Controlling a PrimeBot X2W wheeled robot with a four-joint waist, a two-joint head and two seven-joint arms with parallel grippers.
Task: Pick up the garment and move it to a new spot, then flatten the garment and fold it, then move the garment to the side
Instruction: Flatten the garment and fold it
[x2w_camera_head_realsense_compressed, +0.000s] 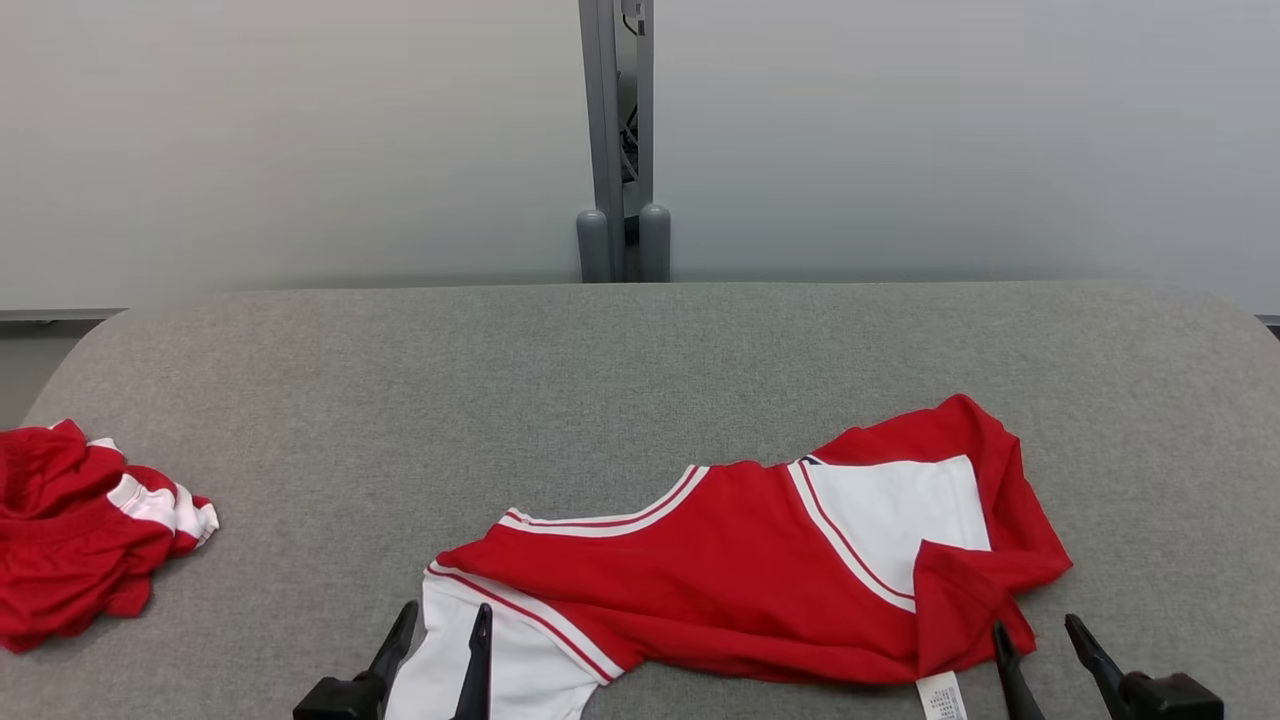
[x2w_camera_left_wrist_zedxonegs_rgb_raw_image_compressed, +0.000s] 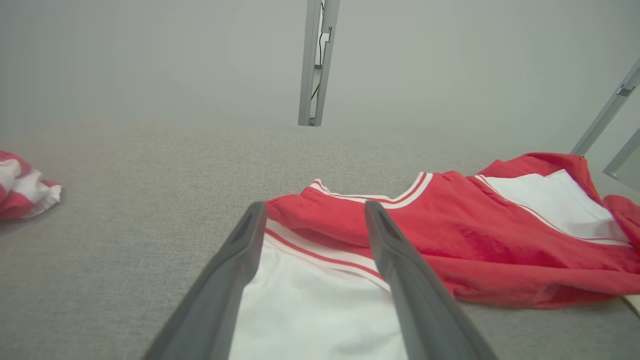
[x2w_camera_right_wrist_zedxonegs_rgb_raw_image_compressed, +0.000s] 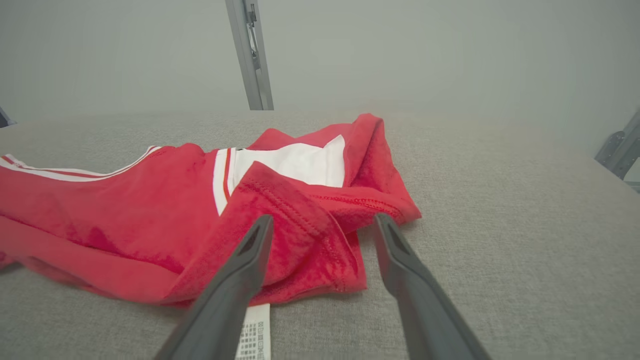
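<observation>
The shirt (x2w_camera_head_realsense_compressed: 740, 570) has its white sleeve (x2w_camera_head_realsense_compressed: 530, 680) cut by the picture's edge, its label (x2w_camera_right_wrist_zedxonegs_rgb_raw_image_compressed: 256, 332) print unreadable.

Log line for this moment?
garment: rumpled, unfolded, on table | left gripper: open, over white sleeve | right gripper: open, at folded red corner | held: nothing

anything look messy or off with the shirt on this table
Yes. The red T-shirt with white sleeves lies slanted and unflattened on the grey fabric table: its right end is folded back over itself, with the white care label poking out at the near edge. A crumpled red-and-white bundle sits at the table's left edge.
</observation>
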